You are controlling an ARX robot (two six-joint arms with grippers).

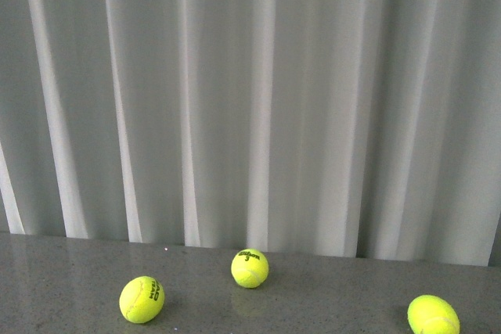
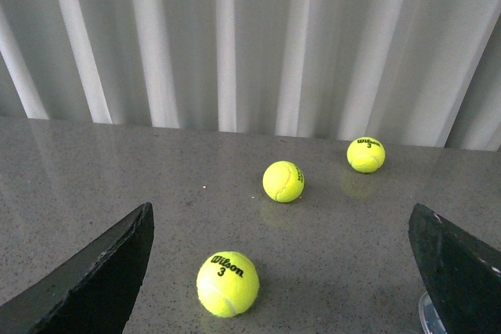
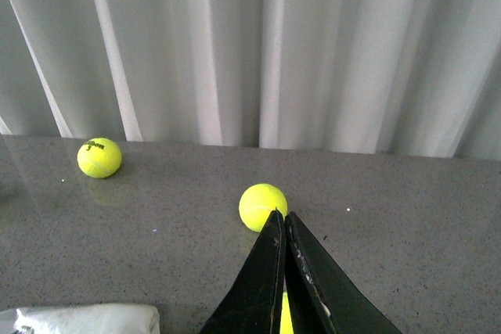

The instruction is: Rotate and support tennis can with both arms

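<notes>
Your front view gives you only three balls (image 1: 250, 268) on the grey table (image 1: 63, 271) before a white curtain (image 1: 235, 99). The wrist views add the rest. The left gripper (image 2: 280, 213) has its fingers (image 2: 102, 271) spread wide, with the nearest ball on the table between them. A ball marked Wilson 3 (image 2: 227, 283) lies nearest it, two more beyond. The right gripper (image 3: 282, 218) has its fingers pressed together, tips just in front of a ball (image 3: 262, 206). A yellow sliver (image 3: 282, 314) shows in the slit lower down — you cannot tell what it belongs to. The can you cannot make out for sure. A pale shape (image 3: 78, 320) with dark marks is cut off by the frame edge in the right wrist view, and a curved clear edge (image 2: 427, 314) peeks from behind one left finger — either may be it.
</notes>
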